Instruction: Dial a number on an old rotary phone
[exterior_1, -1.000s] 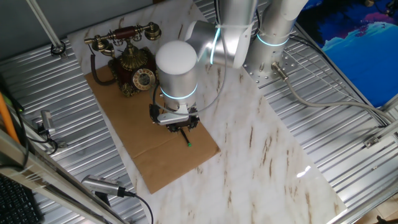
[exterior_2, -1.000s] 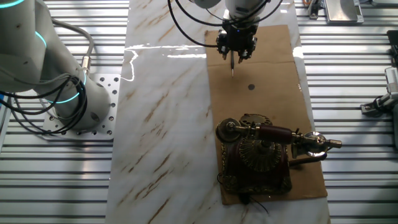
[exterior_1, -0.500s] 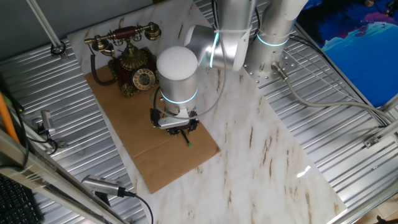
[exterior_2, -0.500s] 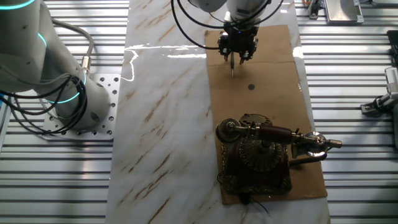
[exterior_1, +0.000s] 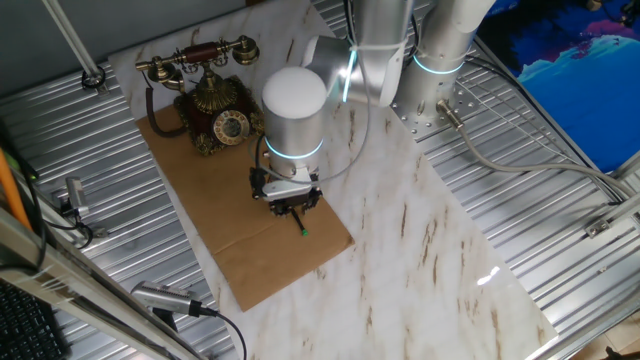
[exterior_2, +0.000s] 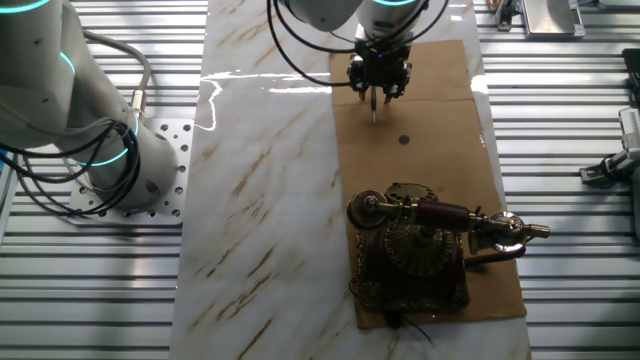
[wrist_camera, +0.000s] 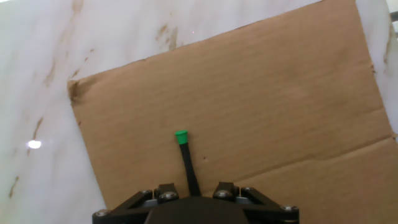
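The old rotary phone stands at the far left end of the cardboard sheet, dark red-brown with gold trim, its handset resting on the cradle; the other fixed view shows the old rotary phone from behind. My gripper hangs over the cardboard well away from the phone, shut on a thin black stick with a green tip. In the hand view the stick sticks out from the middle of the gripper and points down at bare cardboard. The phone is out of the hand view.
A brown cardboard sheet lies on the white marble table, with a small dark spot on it. The arm's base is bolted at the table's far side. Ribbed metal surrounds the table.
The arm's upper joint has shifted slightly right in one fixed view. The gripper and stick have barely moved, and the phone has not moved.
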